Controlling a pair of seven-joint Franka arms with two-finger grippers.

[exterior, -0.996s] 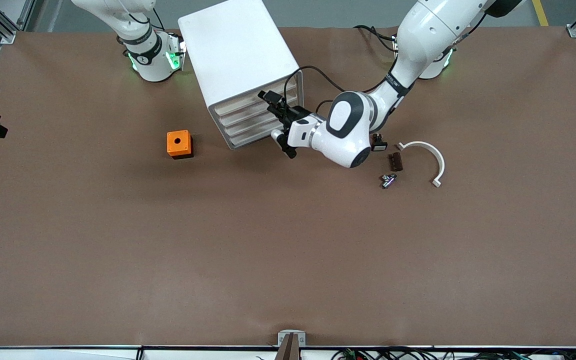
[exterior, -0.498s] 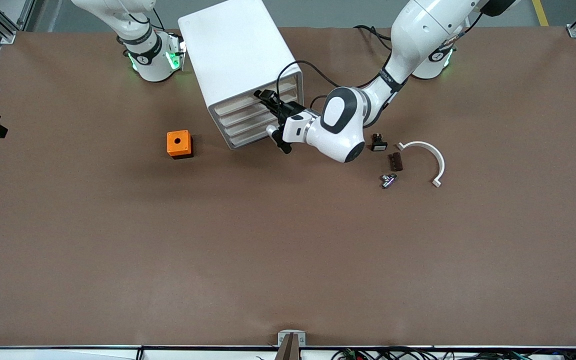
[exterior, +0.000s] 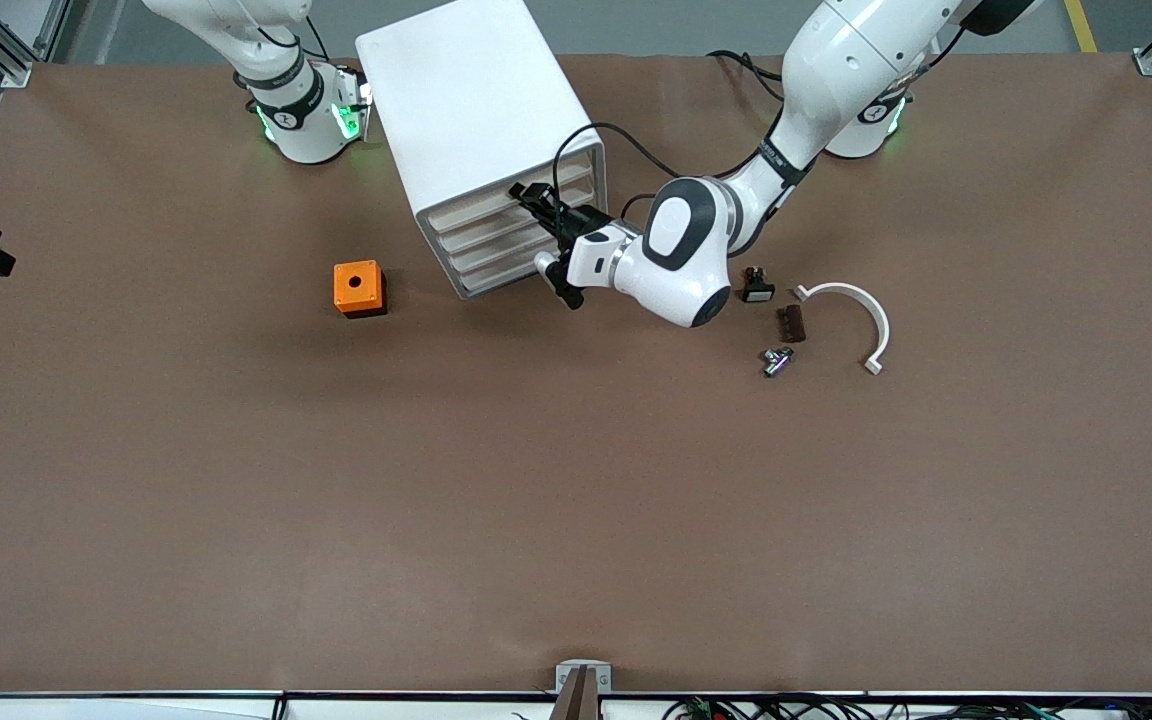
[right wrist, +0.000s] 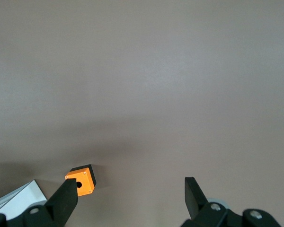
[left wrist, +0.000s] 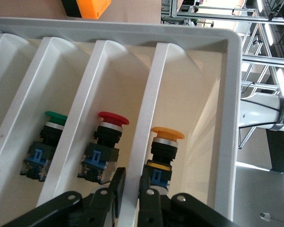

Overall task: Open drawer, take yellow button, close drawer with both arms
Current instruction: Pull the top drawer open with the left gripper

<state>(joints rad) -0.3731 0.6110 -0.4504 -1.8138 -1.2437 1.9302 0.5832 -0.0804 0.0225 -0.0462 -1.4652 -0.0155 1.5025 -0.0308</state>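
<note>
No readable text anywhere (arm band markings illegible).

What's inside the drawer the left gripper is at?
Three buttons in separate compartments of the drawer: green, red, orange. The left gripper covers the orange one's rear; a fourth compartment shows nothing.

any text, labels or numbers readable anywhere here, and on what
None can be read.
Black band on the left arm: white marks, too small to read.
Black band on the right arm: white marks, too small to read.
White cabinet, orange cube and the three push buttons, green, red and orange: no lettering visible.
</note>
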